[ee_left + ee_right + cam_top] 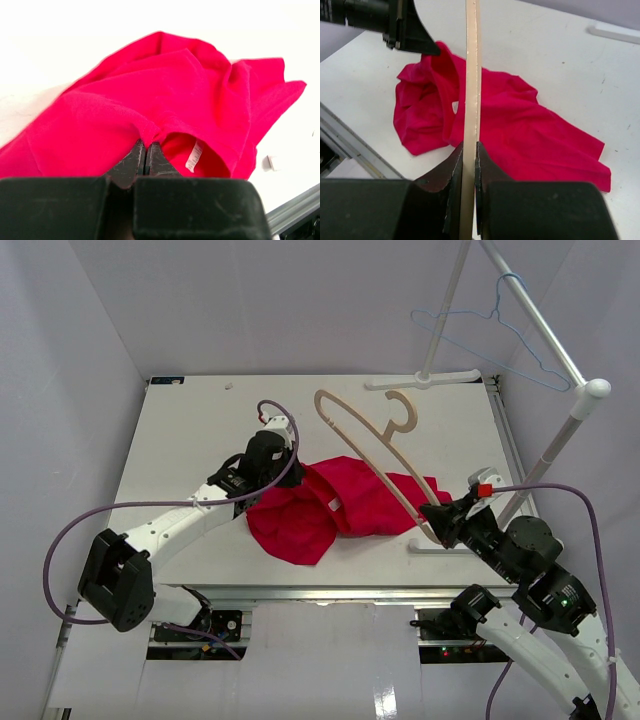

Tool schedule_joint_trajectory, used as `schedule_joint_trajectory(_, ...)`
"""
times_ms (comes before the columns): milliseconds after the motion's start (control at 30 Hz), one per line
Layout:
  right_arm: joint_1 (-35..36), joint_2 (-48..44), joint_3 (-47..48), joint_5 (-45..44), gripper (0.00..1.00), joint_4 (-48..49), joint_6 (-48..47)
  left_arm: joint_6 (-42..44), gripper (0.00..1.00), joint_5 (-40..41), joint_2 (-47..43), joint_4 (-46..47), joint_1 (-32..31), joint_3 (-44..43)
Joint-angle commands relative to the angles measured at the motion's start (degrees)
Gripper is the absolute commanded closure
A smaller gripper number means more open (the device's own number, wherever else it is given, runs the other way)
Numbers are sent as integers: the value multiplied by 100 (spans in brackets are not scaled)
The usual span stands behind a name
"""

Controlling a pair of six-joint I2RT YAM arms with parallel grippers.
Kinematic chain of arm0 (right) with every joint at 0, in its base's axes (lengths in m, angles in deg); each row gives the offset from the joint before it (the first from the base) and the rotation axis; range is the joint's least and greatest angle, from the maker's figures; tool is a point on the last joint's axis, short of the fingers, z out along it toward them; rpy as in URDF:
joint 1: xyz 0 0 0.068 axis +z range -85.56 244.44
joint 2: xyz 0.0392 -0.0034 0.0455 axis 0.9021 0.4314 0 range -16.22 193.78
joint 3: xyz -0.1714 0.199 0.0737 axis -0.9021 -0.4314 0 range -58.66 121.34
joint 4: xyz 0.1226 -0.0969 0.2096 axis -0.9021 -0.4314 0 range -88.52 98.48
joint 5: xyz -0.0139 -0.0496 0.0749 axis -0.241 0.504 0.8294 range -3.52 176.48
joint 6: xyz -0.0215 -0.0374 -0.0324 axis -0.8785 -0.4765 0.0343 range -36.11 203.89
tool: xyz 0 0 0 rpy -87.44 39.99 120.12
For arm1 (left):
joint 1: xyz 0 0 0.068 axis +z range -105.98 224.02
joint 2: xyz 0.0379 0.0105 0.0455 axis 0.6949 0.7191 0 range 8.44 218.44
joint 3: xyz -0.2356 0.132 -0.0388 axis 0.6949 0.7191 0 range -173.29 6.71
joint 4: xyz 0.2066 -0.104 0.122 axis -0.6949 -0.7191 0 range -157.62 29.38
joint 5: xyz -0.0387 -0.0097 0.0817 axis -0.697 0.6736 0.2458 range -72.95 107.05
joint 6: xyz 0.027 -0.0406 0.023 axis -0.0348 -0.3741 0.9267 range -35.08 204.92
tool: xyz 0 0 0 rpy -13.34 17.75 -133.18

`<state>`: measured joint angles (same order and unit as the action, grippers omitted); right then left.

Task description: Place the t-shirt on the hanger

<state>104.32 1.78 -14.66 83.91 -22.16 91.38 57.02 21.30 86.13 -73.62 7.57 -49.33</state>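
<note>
- My left gripper pinches the bright red cloth t-shirt, crumpled at frame centre.
- My right gripper clamps the tan wooden hanger over it; I judge it is not inside yet.

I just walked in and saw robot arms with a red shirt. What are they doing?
They are trying to put the t-shirt on the hanger. The left gripper is pinching the shirt's neck edge, right beside the little white tag. The right gripper is shut on one end of the wooden hanger and holds it over the shirt. Most of the shirt lies crumpled on the table, so it is not on the hanger yet.
</note>
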Motion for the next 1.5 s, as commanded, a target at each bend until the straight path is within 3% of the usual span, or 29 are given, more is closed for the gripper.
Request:
schedule_joint_trajectory(0,15,-50,324,612,92,-553,244,30,100,-255,27,-264,153,-436)
schedule_joint_trajectory(567,-63,-897,424,754,92,-1833,624,82,100,-320,133,-420,235,-691)
schedule_joint_trajectory(1467,-428,-1123,118,1276,92,-1937,464,101,100,-434,308,-668,243,-1128)
